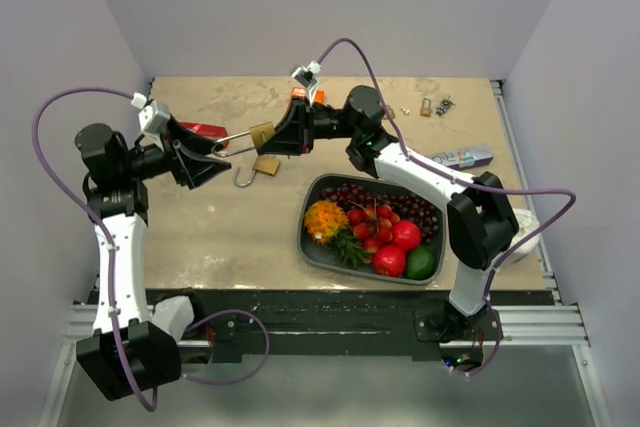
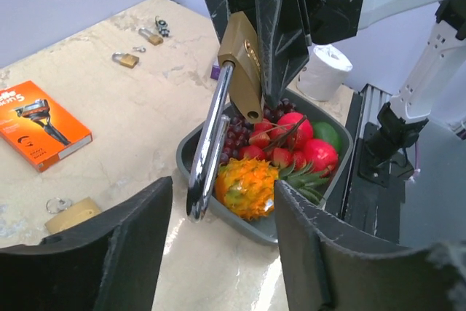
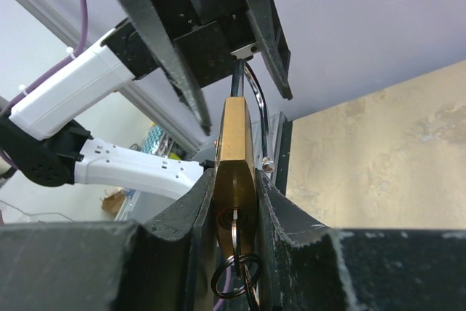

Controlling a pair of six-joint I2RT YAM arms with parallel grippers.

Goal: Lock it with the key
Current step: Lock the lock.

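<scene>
A brass padlock (image 1: 262, 134) hangs above the table, and my right gripper (image 1: 277, 137) is shut on its body. In the right wrist view the padlock (image 3: 234, 151) sits squeezed between both fingers, with the key (image 3: 234, 227) in its keyhole and a key ring (image 3: 237, 276) dangling. Its chrome shackle (image 2: 207, 143) is swung open and points toward my left gripper (image 2: 218, 242). That gripper is open, and the shackle's curved end lies between the fingers (image 2: 138, 242) without touching either. From above, the left gripper (image 1: 220, 152) faces the shackle (image 1: 235, 143).
A grey tray (image 1: 306, 245) of fruit lies under the right arm. A second brass padlock (image 1: 265, 164) rests on the table below the held one. An orange razor box (image 2: 40, 125), two small padlocks (image 2: 127, 58), and a white roll (image 2: 324, 71) are also around.
</scene>
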